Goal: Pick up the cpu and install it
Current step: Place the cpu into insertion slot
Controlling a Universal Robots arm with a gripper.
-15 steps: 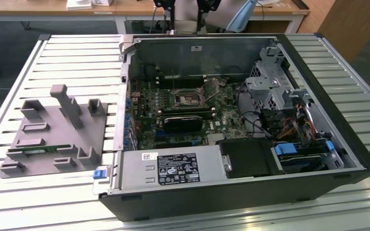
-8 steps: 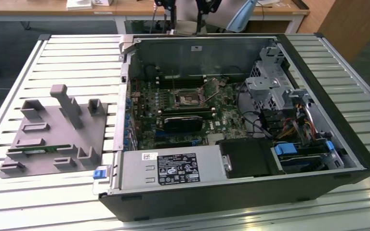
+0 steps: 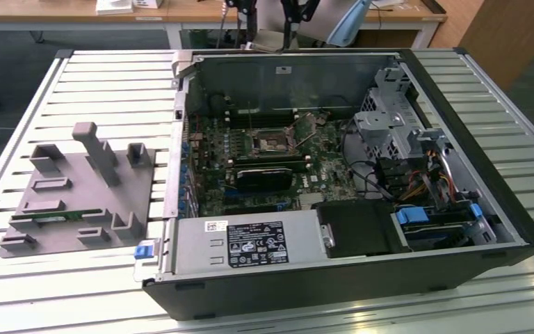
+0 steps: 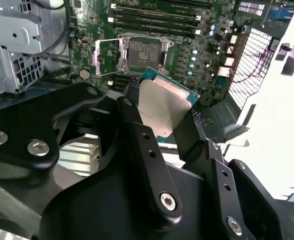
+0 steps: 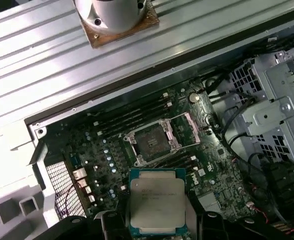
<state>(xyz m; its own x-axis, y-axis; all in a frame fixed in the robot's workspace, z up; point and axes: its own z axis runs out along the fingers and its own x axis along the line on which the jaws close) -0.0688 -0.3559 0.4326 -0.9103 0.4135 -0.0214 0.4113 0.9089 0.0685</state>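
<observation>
Pincer (image 4: 157,114) | clamped on cpu (image 5: 157,204) | held apart from motherboard socket (image 5: 152,142)

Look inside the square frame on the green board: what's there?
The frame is empty, just a bare dark floor. The chip is apart from it, pinched by the gripper. The board under the chip is hidden.

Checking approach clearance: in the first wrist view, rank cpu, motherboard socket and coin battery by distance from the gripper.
1. cpu: clamped in the gripper.
2. motherboard socket: open, mid-board, beyond the cpu.
3. coin battery: past the socket, by the metal drive cage.
</observation>
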